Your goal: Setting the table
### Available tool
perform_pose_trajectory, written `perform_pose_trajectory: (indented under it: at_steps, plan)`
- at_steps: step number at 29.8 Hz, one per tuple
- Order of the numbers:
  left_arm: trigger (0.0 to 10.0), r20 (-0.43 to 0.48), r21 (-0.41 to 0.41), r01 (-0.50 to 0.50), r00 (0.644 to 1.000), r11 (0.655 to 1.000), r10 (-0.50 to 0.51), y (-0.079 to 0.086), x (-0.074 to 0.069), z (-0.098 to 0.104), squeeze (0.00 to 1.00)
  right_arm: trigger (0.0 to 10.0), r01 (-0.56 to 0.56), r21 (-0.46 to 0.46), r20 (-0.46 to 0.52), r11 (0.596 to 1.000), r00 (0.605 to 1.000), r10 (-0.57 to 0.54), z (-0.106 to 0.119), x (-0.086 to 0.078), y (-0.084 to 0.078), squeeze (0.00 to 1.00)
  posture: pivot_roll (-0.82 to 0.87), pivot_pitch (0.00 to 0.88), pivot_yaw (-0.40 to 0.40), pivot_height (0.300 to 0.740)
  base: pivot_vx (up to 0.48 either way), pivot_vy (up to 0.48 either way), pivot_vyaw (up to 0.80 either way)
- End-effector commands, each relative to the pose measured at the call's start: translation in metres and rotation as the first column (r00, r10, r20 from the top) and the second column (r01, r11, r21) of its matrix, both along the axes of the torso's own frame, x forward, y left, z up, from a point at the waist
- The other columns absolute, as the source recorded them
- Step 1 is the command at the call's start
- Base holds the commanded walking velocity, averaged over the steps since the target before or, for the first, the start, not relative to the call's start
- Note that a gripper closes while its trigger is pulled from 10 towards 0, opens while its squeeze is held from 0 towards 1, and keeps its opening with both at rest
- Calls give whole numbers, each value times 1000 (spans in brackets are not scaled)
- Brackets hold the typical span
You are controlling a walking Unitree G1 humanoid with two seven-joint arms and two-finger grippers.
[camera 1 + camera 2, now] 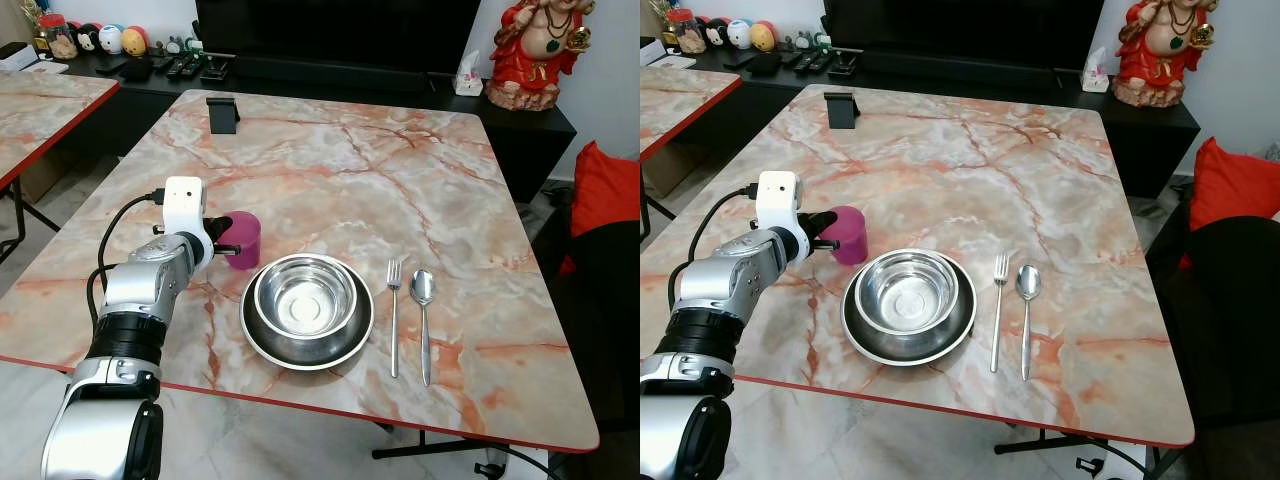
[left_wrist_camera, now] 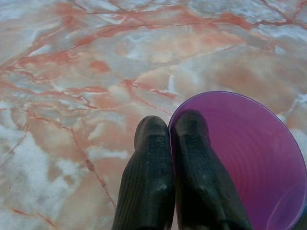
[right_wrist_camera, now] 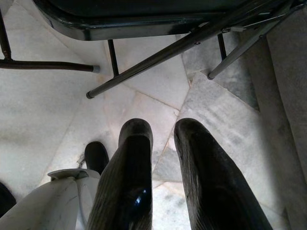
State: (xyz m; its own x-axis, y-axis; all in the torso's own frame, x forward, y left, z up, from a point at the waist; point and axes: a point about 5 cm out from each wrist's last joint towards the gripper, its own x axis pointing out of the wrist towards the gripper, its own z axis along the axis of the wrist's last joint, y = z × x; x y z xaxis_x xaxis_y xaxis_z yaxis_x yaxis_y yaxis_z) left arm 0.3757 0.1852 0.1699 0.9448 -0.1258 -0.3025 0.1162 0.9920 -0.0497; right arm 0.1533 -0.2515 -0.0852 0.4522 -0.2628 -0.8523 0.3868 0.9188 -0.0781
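The left gripper [image 2: 170, 158] is pinching the rim of the purple cup [image 1: 243, 240], one finger inside and one outside, setting it upright on the marble table [image 1: 400, 180] just beside the steel bowl [image 1: 305, 298], likely as the drink spot. To the right of the bowl, fork [image 1: 394, 315] and spoon [image 1: 424, 320] are lying parallel. The right gripper [image 3: 160, 158] is hanging idle, fingers slightly apart.

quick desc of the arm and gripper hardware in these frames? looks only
Left arm: silver segments, black ribbed joint bands, a white boxy wrist module, and a black cable looping alongside. Left gripper: two long black fingers, rounded tips, fine ribbed texture. Right gripper: the same long black fingers, slightly glossy.
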Motion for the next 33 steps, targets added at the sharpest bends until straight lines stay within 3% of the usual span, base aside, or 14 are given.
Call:
perform_pose_trajectory:
  at_steps: [1, 6, 7, 8, 33]
  plan:
    - [10000, -8, 10, 5, 1000, 1000, -5, -3, 0, 1, 59, 10000, -1, -12, -3, 1000, 1000, 1, 1, 1, -4, 0, -7, 0, -62, 740, 0, 0, 0]
    - [10000, -9, 9, 4, 1000, 1000, -4, -3, 0, 1, 63, 10000, -1, -12, -3, 1000, 1000, 1, 1, 1, -4, 0, -8, 0, -61, 740, 0, 0, 0]
    - [10000, -9, 10, 4, 1000, 1000, -4, -3, 0, 1, 110, 10000, -1, -12, -3, 1000, 1000, 1, 1, 1, -4, 0, -8, 0, -61, 740, 0, 0, 0]
    - [10000, -8, 9, 3, 1000, 1000, -3, -3, 0, 1, 302, 10000, -1, -12, -3, 1000, 1000, 1, 1, 1, -4, 0, -8, 0, -61, 740, 0, 0, 0]
    - [10000, -12, 2, 7, 1000, 1000, -7, -5, -1, -1, 298, 10000, -3, -14, -7, 1000, 1000, 3, 1, -1, -4, 0, -10, 0, -64, 740, 0, 0, 0]
